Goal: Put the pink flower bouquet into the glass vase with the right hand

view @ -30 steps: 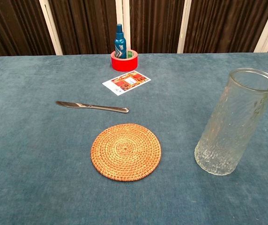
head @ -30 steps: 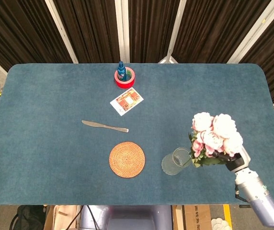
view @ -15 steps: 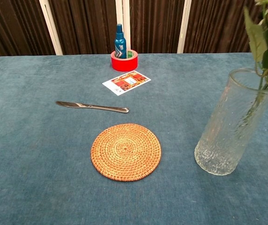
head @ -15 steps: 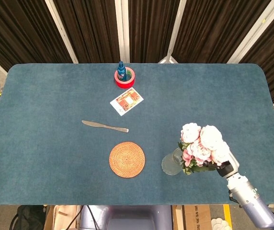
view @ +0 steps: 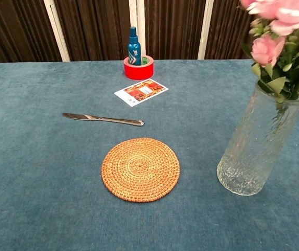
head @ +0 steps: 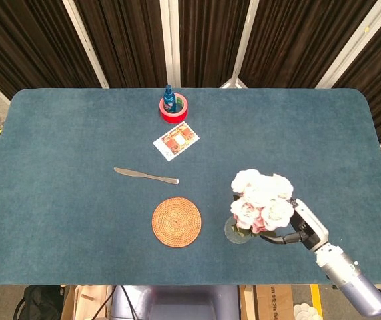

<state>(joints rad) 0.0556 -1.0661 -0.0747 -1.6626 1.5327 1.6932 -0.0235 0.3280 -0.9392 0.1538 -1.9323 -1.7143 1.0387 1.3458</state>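
Observation:
The pink flower bouquet [head: 262, 199] stands over the glass vase [head: 234, 231] near the table's front right, its blooms hiding most of the vase's mouth from above. In the chest view the bouquet's [view: 283, 31] leaves sit at the rim of the vase [view: 259, 146] and the stems reach down inside. My right hand [head: 302, 230] is just right of the vase, its dark fingers reaching under the blooms and still holding the bouquet's stems. The chest view does not show this hand. Only the tip of my left hand is in sight, at the head view's left edge.
A round woven coaster [head: 176, 222] lies left of the vase. Behind it lies a butter knife [head: 146, 176], then a printed card [head: 176, 141]. A red tape roll [head: 174, 109] with a blue bottle [head: 168, 99] in it stands at the back.
My right hand has carried the bouquet left and down; the stems have gone from the vase's right rim into the vase and the blooms now sit over its mouth.

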